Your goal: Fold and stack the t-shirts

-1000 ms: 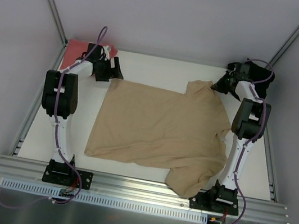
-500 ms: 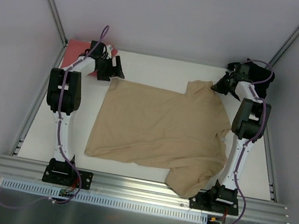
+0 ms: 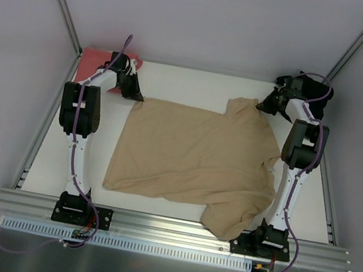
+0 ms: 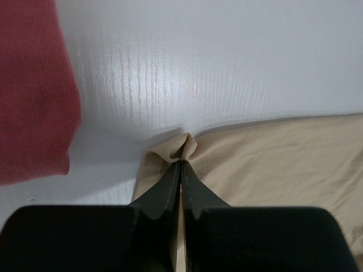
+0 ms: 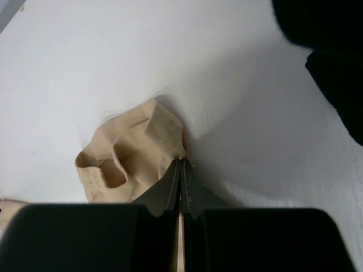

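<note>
A robotics lab cell: aluminium rails [image 3: 173,230], bare white walls [image 3: 207,16], white tabletop [image 3: 186,85].

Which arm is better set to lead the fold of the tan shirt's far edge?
Probably left. The left tool is shut on a flat far corner of the tan shirt, with smooth cloth beside it. The right tool is shut too, but only on a crumpled sleeve tip, so it should follow.

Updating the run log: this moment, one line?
left gripper: shut on tan t-shirt far-left corner | right gripper: shut on its far-right corner | red t-shirt: lying apart
</note>
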`<state>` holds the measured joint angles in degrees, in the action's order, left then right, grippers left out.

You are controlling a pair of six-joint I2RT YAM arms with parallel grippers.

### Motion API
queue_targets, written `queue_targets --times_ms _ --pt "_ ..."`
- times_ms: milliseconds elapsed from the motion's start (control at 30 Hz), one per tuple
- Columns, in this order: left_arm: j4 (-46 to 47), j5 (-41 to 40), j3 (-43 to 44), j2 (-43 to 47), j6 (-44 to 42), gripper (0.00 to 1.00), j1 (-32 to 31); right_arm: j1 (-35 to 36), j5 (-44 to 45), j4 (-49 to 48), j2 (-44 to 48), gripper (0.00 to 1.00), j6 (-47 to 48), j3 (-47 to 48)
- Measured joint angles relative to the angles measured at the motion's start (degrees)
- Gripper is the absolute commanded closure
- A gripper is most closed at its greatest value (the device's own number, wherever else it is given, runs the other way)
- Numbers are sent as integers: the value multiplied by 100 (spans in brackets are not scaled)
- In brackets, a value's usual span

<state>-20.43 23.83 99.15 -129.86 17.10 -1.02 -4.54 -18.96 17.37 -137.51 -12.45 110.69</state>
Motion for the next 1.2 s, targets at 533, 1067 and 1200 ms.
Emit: queue_targets --times_ms 533,1067,1200 --pt "560 -291 -372 313 -17 100 0 0 4 -136 251 99 94 -146" --pt "1014 -658 216 354 -116 100 0 -17 297 -468 262 100 404 1086" --pt "1084 -651 608 216 -125 100 0 -22 461 -509 98 100 492 1305"
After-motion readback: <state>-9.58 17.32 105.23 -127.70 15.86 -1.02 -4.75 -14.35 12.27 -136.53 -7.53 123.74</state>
